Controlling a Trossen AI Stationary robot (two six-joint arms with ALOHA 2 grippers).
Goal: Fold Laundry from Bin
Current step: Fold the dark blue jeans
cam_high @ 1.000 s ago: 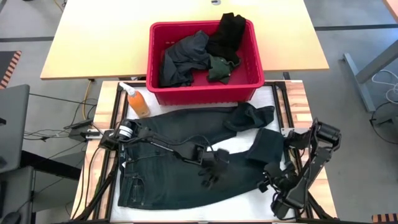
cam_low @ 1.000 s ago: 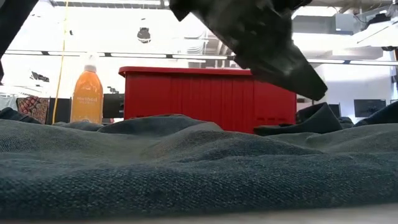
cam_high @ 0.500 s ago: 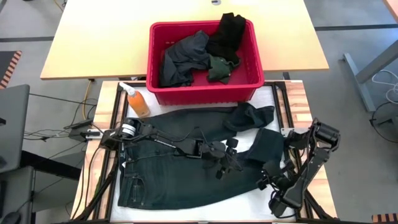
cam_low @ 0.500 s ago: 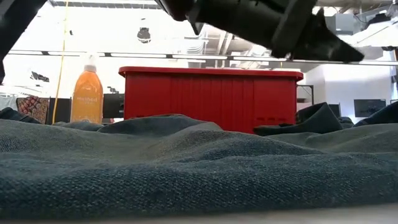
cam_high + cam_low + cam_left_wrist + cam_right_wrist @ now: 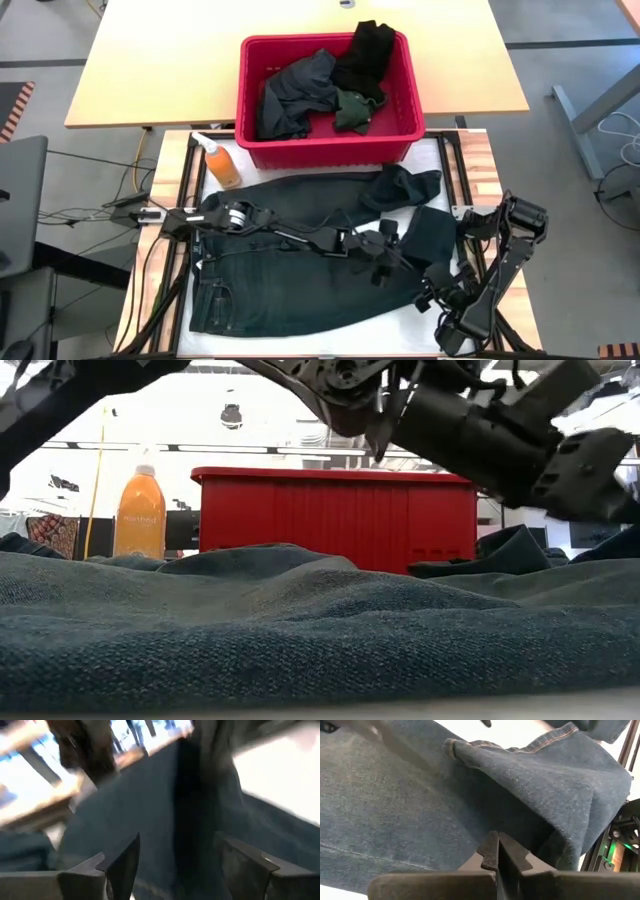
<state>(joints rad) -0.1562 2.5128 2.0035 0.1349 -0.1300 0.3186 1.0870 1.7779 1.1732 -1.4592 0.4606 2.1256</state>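
Left gripper moved rightward over jeans, fingers apparently spread wider.

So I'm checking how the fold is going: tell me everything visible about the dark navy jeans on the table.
The dark navy denim jeans lie spread flat on the table in front of the red slotted plastic bin, waistband at the left, one leg end folded back at the right. The open left gripper hovers over them; the shut right gripper is at their folded edge.

Even, bright overhead light fills the high view, with soft shadows. The left wrist view is heavily motion-blurred. The low view's bright backdrop silhouettes the arm.
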